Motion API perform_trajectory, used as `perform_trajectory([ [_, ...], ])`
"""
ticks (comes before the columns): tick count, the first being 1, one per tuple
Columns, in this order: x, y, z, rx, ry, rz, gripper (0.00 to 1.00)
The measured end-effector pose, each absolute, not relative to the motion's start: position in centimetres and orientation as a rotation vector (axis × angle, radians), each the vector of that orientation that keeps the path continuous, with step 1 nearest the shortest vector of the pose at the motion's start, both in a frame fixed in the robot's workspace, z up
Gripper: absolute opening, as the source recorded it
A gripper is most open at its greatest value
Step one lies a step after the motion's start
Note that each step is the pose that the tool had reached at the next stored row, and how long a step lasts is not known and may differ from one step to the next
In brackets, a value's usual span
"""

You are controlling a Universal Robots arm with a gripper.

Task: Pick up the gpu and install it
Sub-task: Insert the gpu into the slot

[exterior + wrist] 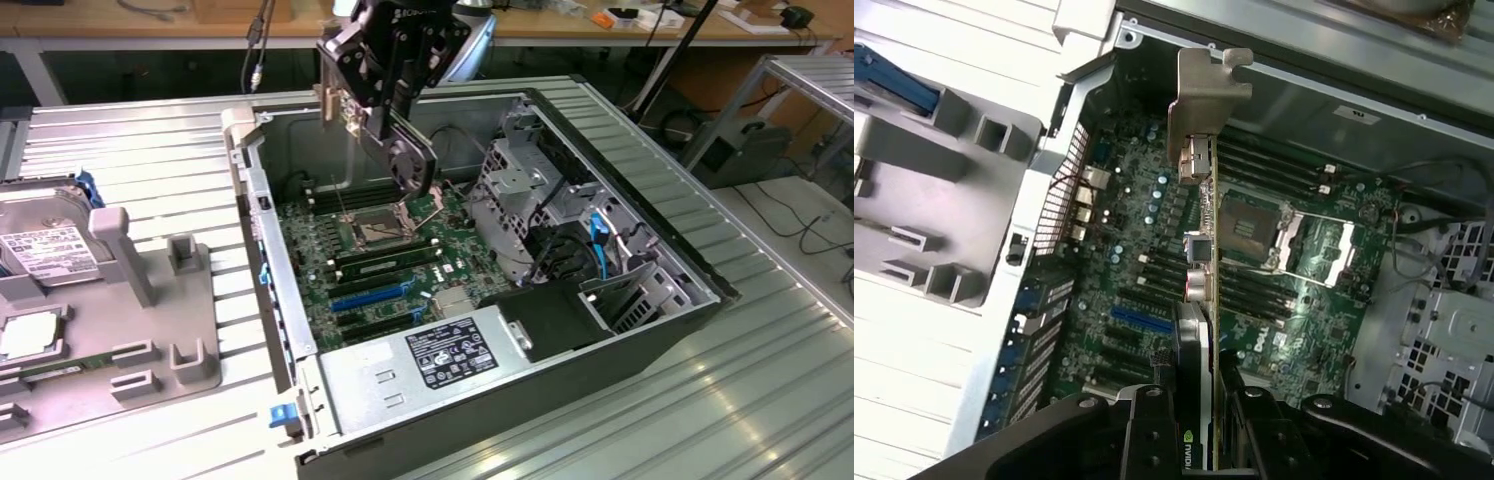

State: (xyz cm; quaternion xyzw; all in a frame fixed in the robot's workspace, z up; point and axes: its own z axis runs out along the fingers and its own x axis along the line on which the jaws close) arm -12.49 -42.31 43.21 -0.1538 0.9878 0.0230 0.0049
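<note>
The ribbed metal bench [147, 150] carries everything here, and the big piece on it is the open computer case [256, 250], lying on its side with its insides facing up. The green motherboard [387, 280] fills its floor, and the wrist view looks straight down onto that board [1144, 260]. At the case's near end sits the power supply [441, 365], black label facing up. On the exterior view's left, a grey moulded holder [160, 300] lies on the bench, with a hard drive [40, 240] propped in it.

Inside the case, the bare processor socket [380, 228] has its metal frame swung open, clear in the wrist view too [1254, 225]. Nearer the power supply runs a blue slot [374, 295].

And there's the gpu [414, 165], up in the air above the far half of the motherboard, clear of every slot and touching nothing below. It hangs on edge, black cooler showing. From the wrist it's a thin line [1197, 260], its silver bracket out ahead, over the case's corner.

The pincer [387, 115] is clamped on that card, one finger on each face, jaws narrow around it [1202, 400].
</note>
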Motion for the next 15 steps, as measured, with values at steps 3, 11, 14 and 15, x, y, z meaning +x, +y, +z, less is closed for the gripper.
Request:
perform_trajectory([
  [3, -12.49, -42.31, 43.21, -0.518, 3.088, 0.072, 0.27],
  [11, -12.49, -42.31, 43.21, -0.590, 3.077, 0.073, 0.27],
  [14, -12.49, -42.30, 43.21, -0.621, 3.071, 0.073, 0.27],
  [15, -12.49, -42.31, 43.21, -0.628, 3.070, 0.073, 0.27],
])
